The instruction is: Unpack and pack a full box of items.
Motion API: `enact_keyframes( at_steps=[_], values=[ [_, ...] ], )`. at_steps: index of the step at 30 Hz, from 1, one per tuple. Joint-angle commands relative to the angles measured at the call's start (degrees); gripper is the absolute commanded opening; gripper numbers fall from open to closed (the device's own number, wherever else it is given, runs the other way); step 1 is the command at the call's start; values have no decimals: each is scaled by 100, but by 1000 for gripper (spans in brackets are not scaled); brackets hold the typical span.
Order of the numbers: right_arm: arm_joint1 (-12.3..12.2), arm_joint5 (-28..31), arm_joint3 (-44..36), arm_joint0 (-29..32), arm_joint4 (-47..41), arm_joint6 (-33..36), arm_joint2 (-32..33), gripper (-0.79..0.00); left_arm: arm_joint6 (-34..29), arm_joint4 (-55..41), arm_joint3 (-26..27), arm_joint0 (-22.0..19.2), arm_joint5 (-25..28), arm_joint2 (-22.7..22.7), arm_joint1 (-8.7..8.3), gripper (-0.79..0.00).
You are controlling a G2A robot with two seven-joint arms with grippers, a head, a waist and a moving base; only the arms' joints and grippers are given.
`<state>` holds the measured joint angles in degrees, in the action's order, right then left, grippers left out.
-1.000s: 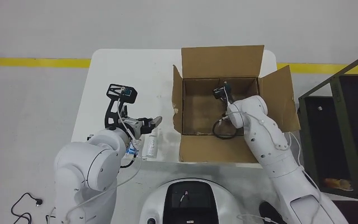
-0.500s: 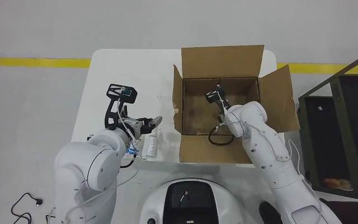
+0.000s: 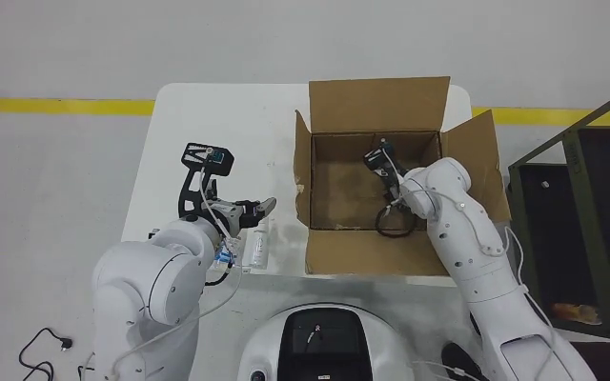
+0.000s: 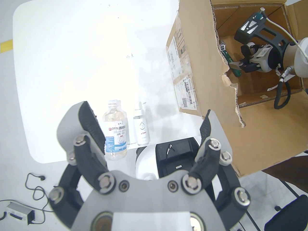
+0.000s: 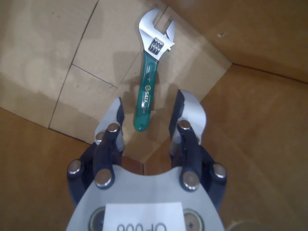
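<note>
An open cardboard box (image 3: 374,253) stands on the right half of the white table (image 3: 214,124). On its floor lies an adjustable wrench (image 5: 149,82) with a green handle, also visible as the wrench (image 4: 226,57) through the torn box side. My right gripper (image 5: 149,108) is open inside the box, one finger on each side of the handle's end, just above it. A clear bottle (image 4: 115,131) and a small spray bottle (image 4: 142,126) lie side by side near the table's front edge. My left gripper (image 4: 146,118) hangs open above them, holding nothing.
All of the box's flaps are folded outward, and the side wall (image 4: 231,90) toward the bottles is torn. A dark green rack (image 3: 562,210) stands off the table to the right. Bare tabletop (image 4: 84,49) stretches behind the bottles.
The right arm swung a little toward the left inside the box and then came back to the right. The left arm and both bottles have not moved.
</note>
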<state>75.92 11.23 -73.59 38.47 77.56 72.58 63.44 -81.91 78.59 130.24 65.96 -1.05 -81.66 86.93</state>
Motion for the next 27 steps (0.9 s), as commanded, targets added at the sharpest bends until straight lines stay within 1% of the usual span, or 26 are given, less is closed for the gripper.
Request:
enact_keyframes(
  at_steps=[1, 2, 4, 5, 6, 8, 11, 13, 15, 16, 18, 20, 22, 24, 26, 27],
  values=[
    [13, 17, 76, -25, -57, -63, -27, -256, 0, 0, 0, 0, 0, 0, 0, 0],
    [18, 10, 136, -39, -53, -87, -44, -256, 0, 0, 0, 0, 0, 0, 0, 0],
    [29, 4, 237, -74, -57, -144, -73, -283, 0, 0, 0, 0, 0, 0, 0, 0],
    [33, 5, 291, -93, -57, -164, -82, -323, 0, 0, 0, 0, 0, 0, 0, 0],
    [36, 4, 354, -115, -48, -167, -90, -332, 0, 0, 0, 0, 0, 0, 0, 0],
    [42, 1, 445, -157, -43, -201, -100, -382, 0, 0, 0, 0, 0, 0, 0, 0],
    [53, -15, 555, -199, -40, -236, -118, -413, 0, 0, 0, 0, 0, 0, 0, 0],
    [59, -15, 603, -219, -45, -261, -133, -416, 0, 0, 0, 0, 0, 0, 0, 0],
    [66, -25, 649, -232, -51, -276, -144, -505, 0, 0, 0, 0, 0, 0, 0, 0],
    [69, -31, 678, -236, -55, -289, -150, -511, 0, 0, 0, 0, 0, 0, 0, 0],
    [77, -39, 724, -251, -65, -304, -166, -493, 0, 0, 0, 0, 0, 0, 0, 0],
    [83, -45, 761, -261, -74, -316, -177, -496, 0, 0, 0, 0, 0, 0, 0, 0],
    [88, -57, 782, -267, -87, -327, -181, -517, 0, 0, 0, 0, 0, 0, 0, 0],
    [91, -69, 806, -266, -100, -340, -180, -517, 0, 0, 0, 0, 0, 0, 0, 0],
    [94, -78, 832, -264, -103, -353, -183, -542, 0, 0, 0, 0, 0, 0, 0, 0],
    [96, -80, 840, -264, -102, -359, -186, -542, 0, 0, 0, 0, 0, 0, 0, 0]
  ],
)
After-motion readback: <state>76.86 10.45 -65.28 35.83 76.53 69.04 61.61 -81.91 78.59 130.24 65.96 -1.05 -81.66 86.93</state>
